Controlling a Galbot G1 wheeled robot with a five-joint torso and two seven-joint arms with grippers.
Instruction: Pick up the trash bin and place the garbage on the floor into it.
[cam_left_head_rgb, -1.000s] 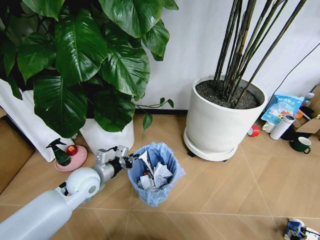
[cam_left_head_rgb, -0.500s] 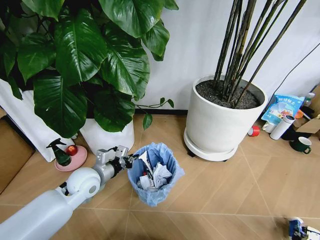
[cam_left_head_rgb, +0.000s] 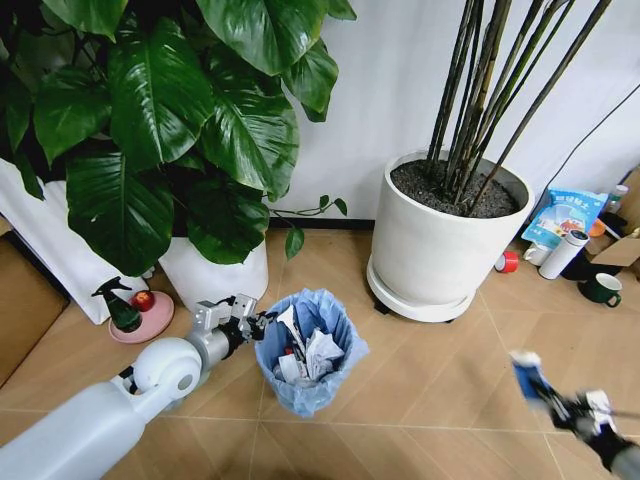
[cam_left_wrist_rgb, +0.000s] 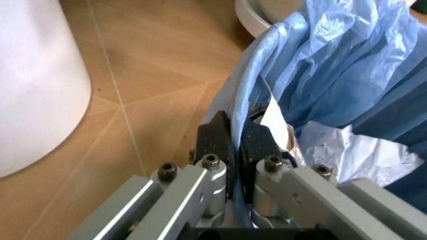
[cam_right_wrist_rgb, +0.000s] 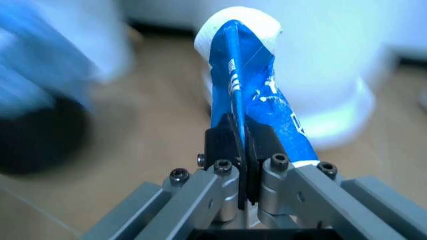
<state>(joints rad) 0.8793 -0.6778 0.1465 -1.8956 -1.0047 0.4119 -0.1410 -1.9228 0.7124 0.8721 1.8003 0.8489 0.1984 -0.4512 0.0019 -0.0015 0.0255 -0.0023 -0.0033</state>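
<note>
The trash bin, lined with a crinkled light-blue bag, stands on the chevron wood floor and holds crumpled white paper and other scraps. My left gripper is shut on the bin's left rim, pinching bag and rim between its fingers. At the lower right my right gripper is raised above the floor, shut on a blue-white crushed piece of garbage that sticks up from its fingers as a flattened blue wrapper.
A large white pot with dark stems stands behind the bin, and a leafy plant in a white pot is at the left. A green spray bottle on a pink dish sits by it. Cups and a blue bag lie at the far right.
My right arm has risen from the bottom right corner and swung left toward the bin, carrying the blue-white piece. The left arm and bin have stayed put.
</note>
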